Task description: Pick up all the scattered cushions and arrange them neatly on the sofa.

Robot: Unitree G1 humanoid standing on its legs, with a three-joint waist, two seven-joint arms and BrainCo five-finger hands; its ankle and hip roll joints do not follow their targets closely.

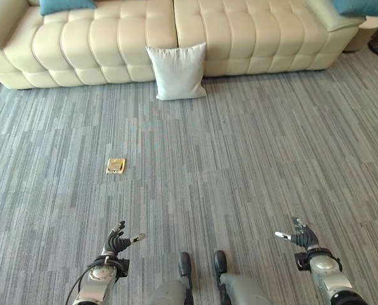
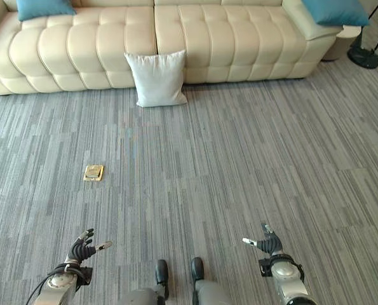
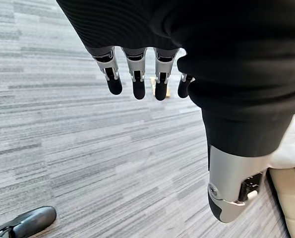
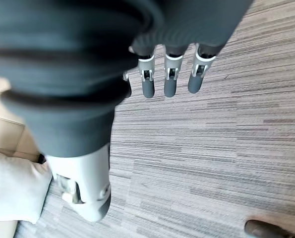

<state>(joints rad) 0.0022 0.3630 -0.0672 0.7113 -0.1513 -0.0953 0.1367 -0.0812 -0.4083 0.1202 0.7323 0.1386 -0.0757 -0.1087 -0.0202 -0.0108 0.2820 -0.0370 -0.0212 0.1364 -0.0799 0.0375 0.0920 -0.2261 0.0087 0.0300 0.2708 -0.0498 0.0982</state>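
Note:
A white cushion (image 1: 177, 71) stands on the grey carpet, leaning against the front of the cream sofa (image 1: 100, 38) near its middle. One teal cushion (image 1: 65, 5) lies on the sofa's left seat and another teal cushion (image 2: 335, 11) rests on its right end. My left hand (image 1: 116, 243) hangs low at the near left, open and empty. At the near right my right hand (image 1: 302, 237) is open and empty too. Both hands are far from the white cushion, with a wide stretch of carpet between.
A small brass floor plate (image 1: 115, 166) is set in the carpet left of centre. A black lamp base (image 2: 365, 59) stands on the floor by the sofa's right end. The white cushion (image 4: 11, 191) also shows in the right wrist view.

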